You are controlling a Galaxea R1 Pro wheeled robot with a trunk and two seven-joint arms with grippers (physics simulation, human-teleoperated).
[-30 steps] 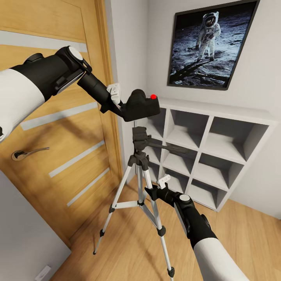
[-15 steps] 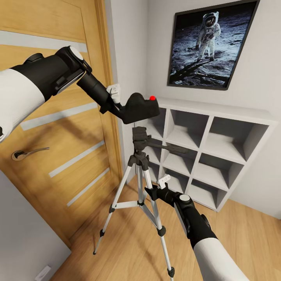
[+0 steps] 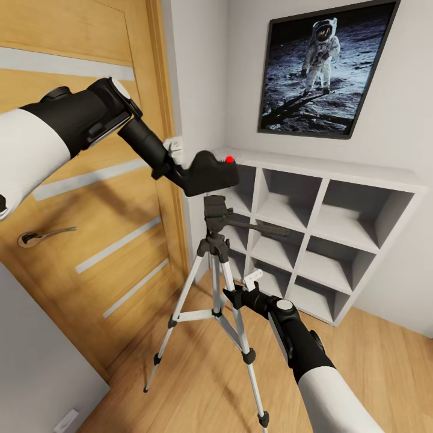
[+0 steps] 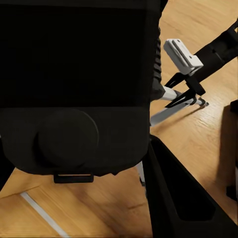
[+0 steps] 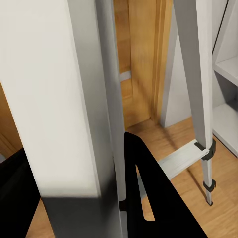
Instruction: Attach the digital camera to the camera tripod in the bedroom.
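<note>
Black digital camera [image 3: 210,173] pinched in the left claw [image 3: 180,162], sitting just above the camera tripod [image 3: 215,264] head.
Right claw [image 3: 243,291] is clamped on a silver tripod leg lower down; grey cube shelf [image 3: 325,222] behind looks bare inside.

The head camera is looking down over both arms at the camera tripod [image 3: 216,264], while the wrist cameras are viewing close up, sharing its silver legs and wood floor [image 3: 373,355].

Bright, even light; sharp render
</note>
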